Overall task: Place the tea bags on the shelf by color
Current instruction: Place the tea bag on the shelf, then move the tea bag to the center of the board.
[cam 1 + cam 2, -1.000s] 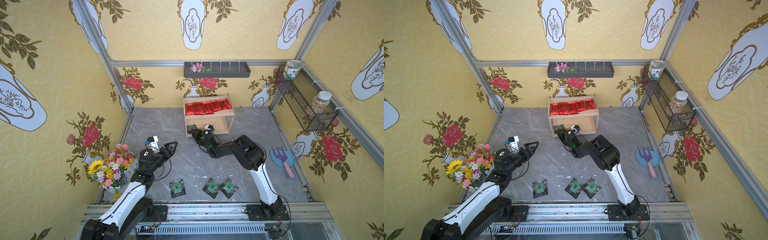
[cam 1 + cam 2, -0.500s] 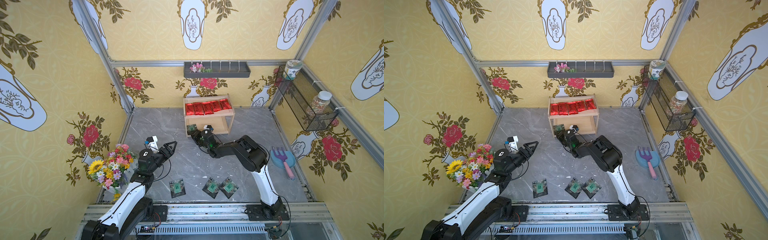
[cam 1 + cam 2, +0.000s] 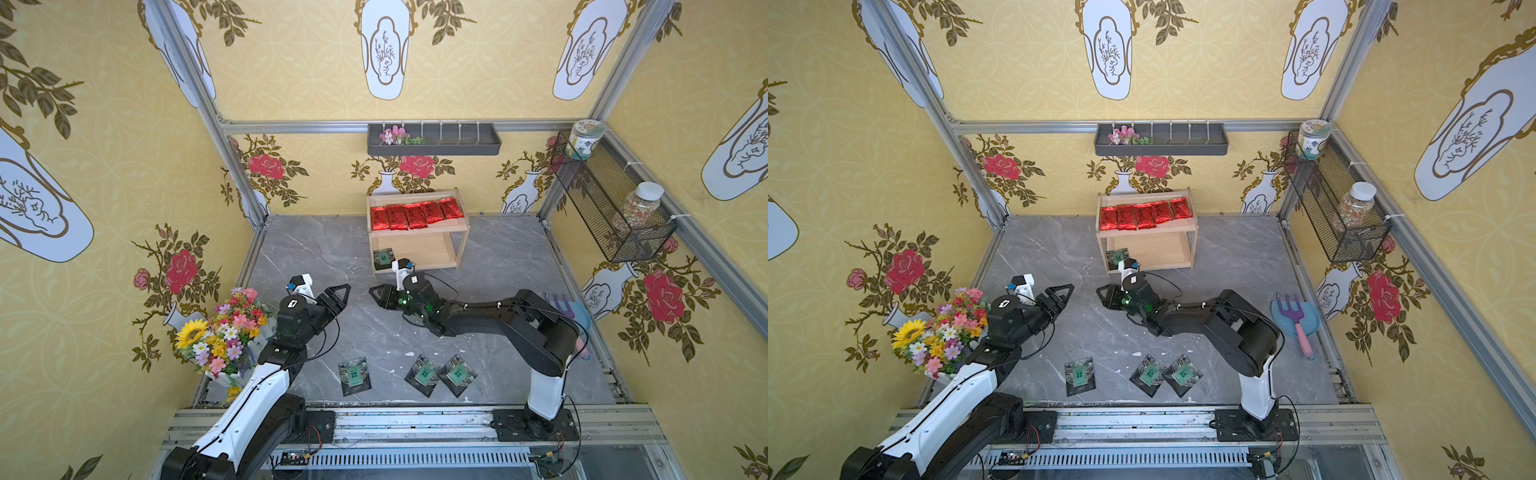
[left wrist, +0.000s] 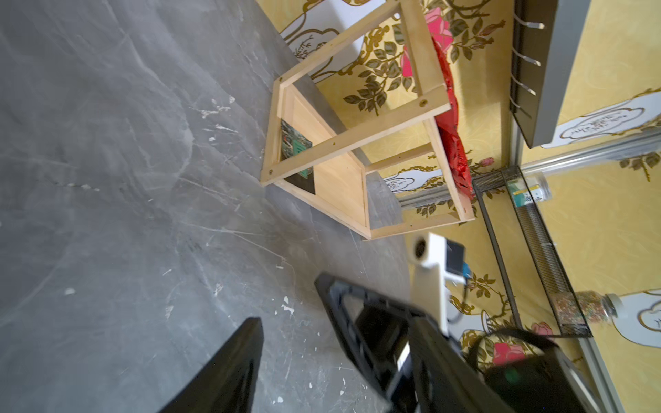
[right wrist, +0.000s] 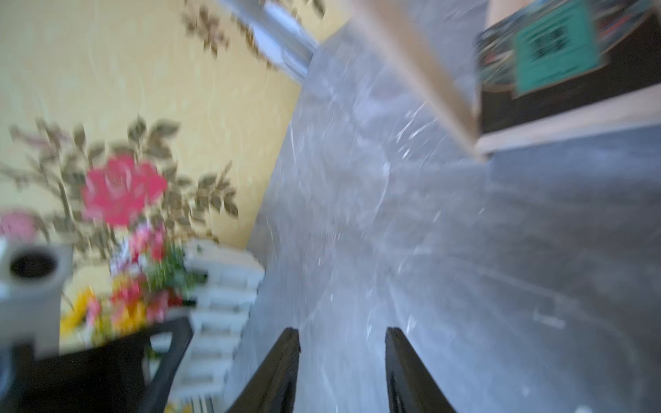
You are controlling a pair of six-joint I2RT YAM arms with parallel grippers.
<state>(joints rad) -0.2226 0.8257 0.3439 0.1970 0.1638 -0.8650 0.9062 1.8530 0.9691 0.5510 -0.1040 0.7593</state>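
We cannot read the dark script on the five shiny red foil sachets [image 3: 415,216], which lie side by side on the top tier of the small two-tier light wooden shelf [image 3: 417,232]. One squarish dark packet with a green centre label [image 3: 383,257] lies in the lower tier's front corner on the robot's left; its print is too small to read. On the grey marble desk [image 3: 316,257], near the front rail, lie three more such packets [image 3: 424,374]. The left claw [image 3: 343,301] stands open and empty, raised over the desk and pointing toward the right claw [image 3: 374,297]. That one reaches low in front of the shelf, elbow bent and forearm stretched out, jaws apart with nothing between them.
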